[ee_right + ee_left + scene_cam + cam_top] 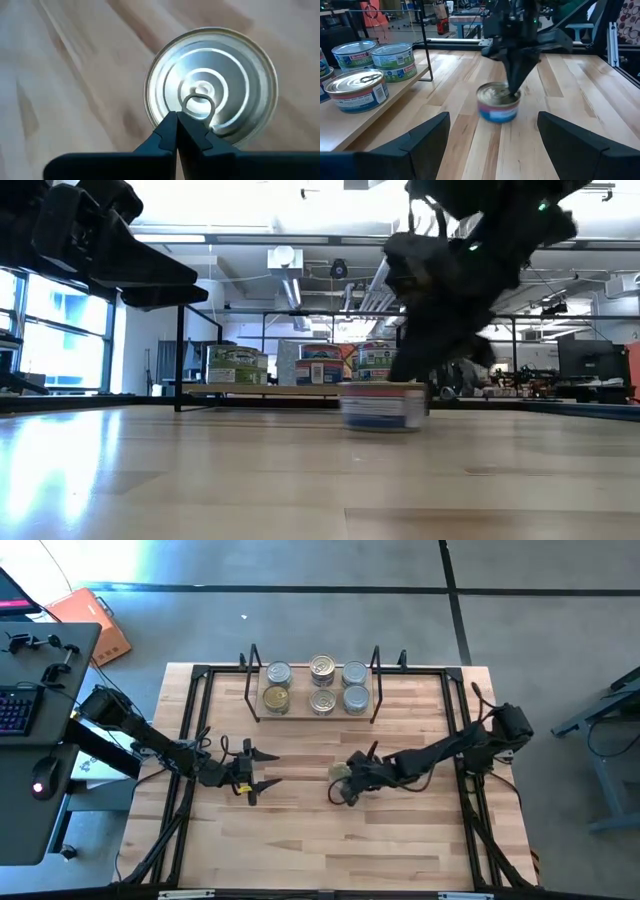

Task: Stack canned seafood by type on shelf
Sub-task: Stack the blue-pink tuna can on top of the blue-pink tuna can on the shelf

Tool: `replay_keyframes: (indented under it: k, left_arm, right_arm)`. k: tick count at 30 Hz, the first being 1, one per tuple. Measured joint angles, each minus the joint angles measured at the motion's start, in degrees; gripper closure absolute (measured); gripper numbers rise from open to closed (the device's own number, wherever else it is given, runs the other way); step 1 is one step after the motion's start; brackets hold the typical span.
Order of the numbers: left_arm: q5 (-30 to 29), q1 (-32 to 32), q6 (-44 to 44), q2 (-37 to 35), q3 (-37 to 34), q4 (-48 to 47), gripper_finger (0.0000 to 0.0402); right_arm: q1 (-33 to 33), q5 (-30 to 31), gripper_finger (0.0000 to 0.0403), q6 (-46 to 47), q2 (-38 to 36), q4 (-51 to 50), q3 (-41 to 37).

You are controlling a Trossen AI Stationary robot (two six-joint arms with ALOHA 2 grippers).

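Note:
One canned seafood tin [341, 775] with a silver top and a blue-red label stands upright on the tabletop, near the middle. My right gripper [177, 117] is shut, its tips down on that tin's top. My left gripper [262, 768] hangs open to the tin's left, above the table, with nothing between its fingers [425, 140]. Several more tins [315, 685], silver-topped and gold-topped, stand on the shelf board [300, 712] at the far side. My right gripper has its shut fingertips [187, 125] on the tin's silver top, right beside the pull ring [199, 105]. The fingers come slanting down from above and from the table's right. The tin [498, 102] stands upright with its base on the table.
The shelf's thin black wire uprights [251, 680] rise at both ends of its board. A black frame [190, 720] runs along the table's sides. Bare wood lies between the two grippers and toward the near edge.

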Motion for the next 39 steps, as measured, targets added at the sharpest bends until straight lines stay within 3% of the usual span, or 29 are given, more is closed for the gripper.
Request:
replay_keyframes:
  k: [4,12,19,24,27,31,35,39]
  left_arm:
    - [0.02,0.00,-0.38,0.00,-0.02,0.01,0.0106]
    - [0.05,-0.04,-1.00,0.00,0.01,0.28,0.0106]
    - [0.06,0.22,-3.12,1.33,0.01,1.87,0.0106]
    - [0.09,0.82,-3.10,6.90,0.24,8.73,0.0106]
    - [0.19,1.41,-3.42,11.47,2.31,9.44,0.0106]
    - [3.86,2.32,-3.50,17.31,5.83,9.30,0.0106]
    - [7.69,3.98,-3.62,21.94,8.39,9.20,0.0106]
    - [10.41,6.75,-5.44,25.16,9.69,9.18,0.0106]
  right_arm:
    - [-0.60,3.86,0.0403,-4.27,0.24,6.01,-0.26]
    - [-0.55,5.50,0.0403,-18.75,-2.99,15.66,-0.15]
    - [-1.55,5.52,0.0402,-28.06,-12.14,4.01,0.00]
    - [-2.90,5.48,0.0385,-33.09,-15.91,-8.88,0.07]
    - [-3.61,1.86,0.0342,-35.69,-15.48,-12.93,-0.09]
    - [-3.88,-3.59,0.0247,-38.20,-12.89,-11.43,-3.09]
    - [-3.64,-5.05,0.0146,-39.68,-10.14,-2.92,-8.23]
    - [-3.07,-1.32,0.0065,-41.75,-6.55,10.50,-13.58]
